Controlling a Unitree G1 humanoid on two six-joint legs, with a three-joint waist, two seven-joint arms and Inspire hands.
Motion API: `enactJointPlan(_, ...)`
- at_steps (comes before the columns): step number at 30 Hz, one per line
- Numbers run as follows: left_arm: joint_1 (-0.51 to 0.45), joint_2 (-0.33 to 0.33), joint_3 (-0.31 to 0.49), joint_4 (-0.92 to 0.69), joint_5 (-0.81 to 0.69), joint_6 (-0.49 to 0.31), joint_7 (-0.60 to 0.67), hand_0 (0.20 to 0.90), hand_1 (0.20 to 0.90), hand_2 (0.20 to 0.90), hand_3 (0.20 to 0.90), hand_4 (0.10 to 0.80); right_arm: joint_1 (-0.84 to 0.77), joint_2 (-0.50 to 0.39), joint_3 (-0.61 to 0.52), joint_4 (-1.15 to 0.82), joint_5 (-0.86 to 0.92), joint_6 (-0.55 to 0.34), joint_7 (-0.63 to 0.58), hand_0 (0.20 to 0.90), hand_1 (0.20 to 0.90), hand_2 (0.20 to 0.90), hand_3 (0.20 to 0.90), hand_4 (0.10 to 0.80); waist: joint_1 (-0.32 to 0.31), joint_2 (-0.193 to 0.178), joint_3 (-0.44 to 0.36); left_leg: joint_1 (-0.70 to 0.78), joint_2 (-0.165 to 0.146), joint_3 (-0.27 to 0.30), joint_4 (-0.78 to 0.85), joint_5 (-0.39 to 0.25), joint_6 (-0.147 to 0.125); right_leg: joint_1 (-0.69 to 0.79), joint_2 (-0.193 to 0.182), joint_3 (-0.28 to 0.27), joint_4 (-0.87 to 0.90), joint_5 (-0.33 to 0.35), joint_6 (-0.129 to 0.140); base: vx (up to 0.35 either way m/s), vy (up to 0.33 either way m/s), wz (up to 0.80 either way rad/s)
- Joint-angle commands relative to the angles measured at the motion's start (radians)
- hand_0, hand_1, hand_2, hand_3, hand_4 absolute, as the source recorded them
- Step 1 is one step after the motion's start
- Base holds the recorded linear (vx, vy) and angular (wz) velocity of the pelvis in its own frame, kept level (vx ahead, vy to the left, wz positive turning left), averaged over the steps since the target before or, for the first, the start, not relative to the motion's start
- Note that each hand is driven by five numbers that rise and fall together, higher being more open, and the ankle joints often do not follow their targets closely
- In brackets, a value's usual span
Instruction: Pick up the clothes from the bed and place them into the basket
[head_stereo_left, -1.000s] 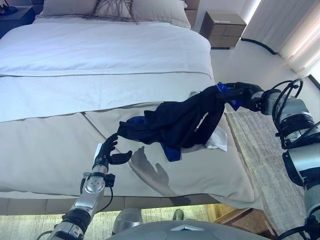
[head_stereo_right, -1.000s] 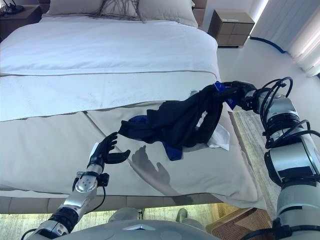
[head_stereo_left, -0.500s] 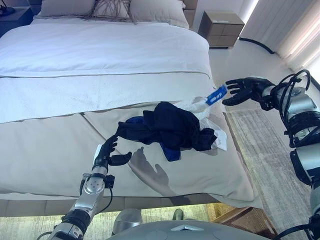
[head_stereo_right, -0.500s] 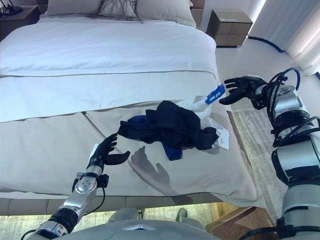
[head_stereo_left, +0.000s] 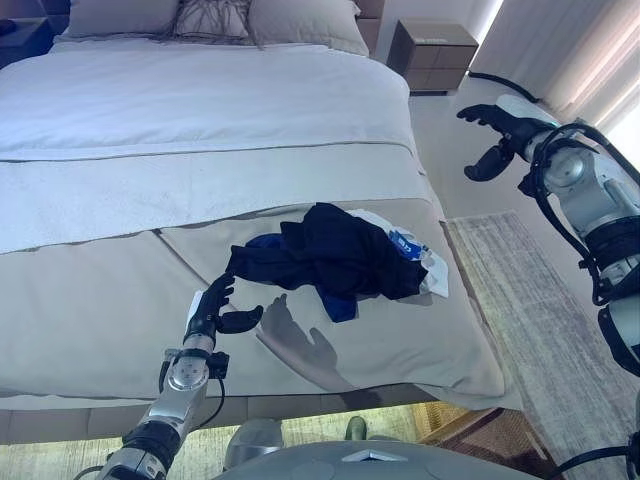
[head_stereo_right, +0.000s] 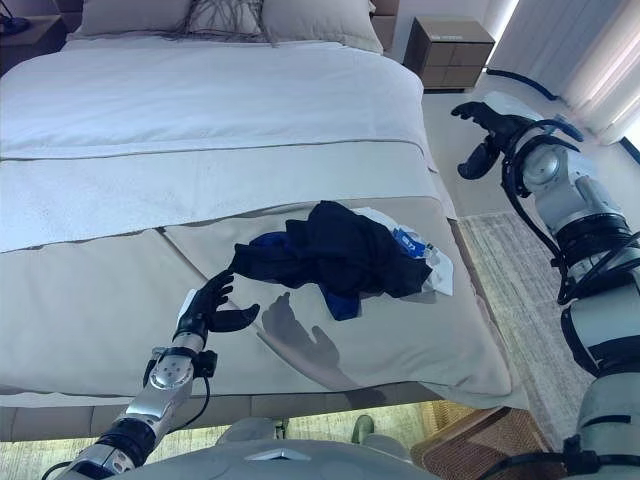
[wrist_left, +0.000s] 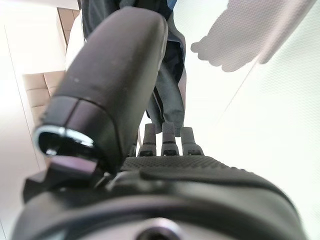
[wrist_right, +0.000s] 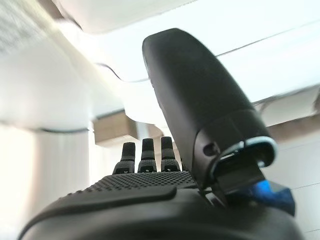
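A heap of dark navy clothes (head_stereo_left: 335, 255) lies on the beige cover near the bed's foot, with a white and blue piece (head_stereo_left: 420, 262) peeking out on its right. My left hand (head_stereo_left: 213, 310) hovers open over the cover just short of the heap's left end; its wrist view shows the dark cloth (wrist_left: 167, 85) past the thumb. My right hand (head_stereo_right: 482, 135) hangs open in the air beyond the bed's right edge, holding nothing. A corner of the wicker basket (head_stereo_right: 490, 445) shows on the floor at the lower right.
The bed (head_stereo_left: 200, 150) has a white duvet and pillows (head_stereo_left: 200, 15) at its head. A brown nightstand (head_stereo_left: 432, 45) stands at the far right. A grey rug (head_stereo_left: 540, 300) lies on the floor beside the bed.
My right hand let go of the dark clothes, which fell back onto the bed in a heap. It then rose up and away to the right. The left hand stayed put.
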Motion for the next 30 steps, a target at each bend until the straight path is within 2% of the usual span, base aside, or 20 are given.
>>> enactJointPlan(1,-0.031,0.038,-0.047,-0.083,-0.002,-0.064,0.033,0.9,0.9,0.9,0.9,0.8,-0.053,-0.018,0.059,0.003,-0.092,-0.023,-0.11,0.9,0.9,0.9,0.9,0.8,0.036,0.008,-0.083,0.017,-0.012,-0.011,0.039,-0.156,-0.005,-0.044,-0.02,-0.073,0.058,-0.031,0.014,0.03,-0.006,0.17)
enactJointPlan(6,-0.025,0.041,-0.044,-0.091,0.0,-0.052,0.036,0.9,0.9,0.9,0.9,0.8,-0.02,0.023,0.063,-0.011,-0.087,-0.053,-0.09,0.9,0.9,0.9,0.9,0.8,0.048,0.019,-0.076,0.009,-0.018,-0.033,0.033,-0.15,-0.003,-0.049,-0.023,-0.082,0.06,-0.034,0.013,0.045,-0.01,0.09)
enactJointPlan(10,-0.018,0.043,-0.035,-0.113,-0.002,-0.054,0.034,0.9,0.9,0.9,0.9,0.8,0.01,0.049,0.066,-0.023,-0.102,-0.044,-0.069,0.9,0.9,0.9,0.9,0.8,0.053,0.028,-0.064,-0.014,-0.021,-0.04,0.062,-0.156,0.001,-0.069,-0.028,-0.084,0.095,-0.052,0.005,0.022,0.0,0.06)
enactJointPlan(13,-0.03,0.049,-0.03,-0.149,-0.01,-0.061,0.04,0.9,0.9,0.9,0.9,0.8,0.023,0.064,0.071,-0.027,-0.099,-0.015,-0.058,0.9,0.9,0.9,0.9,0.8,0.06,0.037,-0.032,-0.064,-0.021,-0.051,0.12,-0.163,0.002,-0.112,-0.035,-0.09,0.157,-0.074,-0.006,-0.083,0.0,0.12)
enactJointPlan(15,-0.07,0.06,-0.031,-0.181,-0.038,-0.073,0.045,0.9,0.9,0.9,0.9,0.8,-0.003,0.07,0.08,-0.01,-0.103,-0.001,-0.075,0.9,0.9,0.9,0.9,0.8,0.071,0.054,0.024,-0.132,-0.026,-0.067,0.184,-0.167,0.002,-0.168,-0.045,-0.102,0.217,-0.091,-0.018,-0.326,0.007,0.07)
enactJointPlan(17,-0.123,0.068,-0.033,-0.209,-0.06,-0.083,0.055,0.9,0.9,0.9,0.9,0.8,-0.046,0.071,0.093,0.035,-0.097,-0.002,-0.096,0.9,0.9,0.9,0.9,0.8,0.081,0.075,0.096,-0.212,-0.033,-0.079,0.279,-0.186,0.004,-0.241,-0.062,-0.115,0.31,-0.118,-0.034,-0.296,0.011,0.13)
enactJointPlan(20,-0.15,0.074,-0.038,-0.241,-0.067,-0.081,0.071,0.9,0.9,0.9,0.9,0.8,-0.078,0.083,0.103,0.077,-0.072,-0.015,-0.117,0.9,0.9,0.9,0.9,0.8,0.095,0.092,0.165,-0.295,-0.035,-0.074,0.398,-0.221,0.008,-0.318,-0.089,-0.132,0.443,-0.163,-0.057,-0.197,0.007,0.19)
enactJointPlan(25,-0.15,0.068,-0.042,-0.259,-0.078,-0.081,0.098,0.9,0.9,0.9,0.9,0.8,-0.091,0.113,0.103,0.132,-0.078,-0.002,-0.129,0.9,0.9,0.9,0.9,0.8,0.114,0.111,0.224,-0.405,-0.057,-0.085,0.569,-0.283,0.022,-0.415,-0.125,-0.146,0.638,-0.237,-0.095,-0.095,0.006,0.15)
enactJointPlan(26,-0.139,0.065,-0.037,-0.266,-0.069,-0.075,0.103,0.9,0.9,0.9,0.9,0.8,-0.091,0.12,0.11,0.142,-0.074,0.006,-0.125,0.9,0.9,0.9,0.9,0.8,0.122,0.115,0.24,-0.416,-0.062,-0.086,0.622,-0.33,0.026,-0.43,-0.131,-0.137,0.706,-0.285,-0.099,-0.009,-0.007,0.12)
enactJointPlan(30,-0.127,0.061,-0.03,-0.266,-0.056,-0.083,0.105,0.9,0.9,0.9,0.9,0.8,-0.09,0.13,0.109,0.155,-0.076,0.019,-0.122,0.9,0.9,0.9,0.9,0.8,0.128,0.121,0.27,-0.469,-0.068,-0.08,0.732,-0.372,0.037,-0.476,-0.15,-0.138,0.817,-0.326,-0.118,-0.045,0.002,0.12)
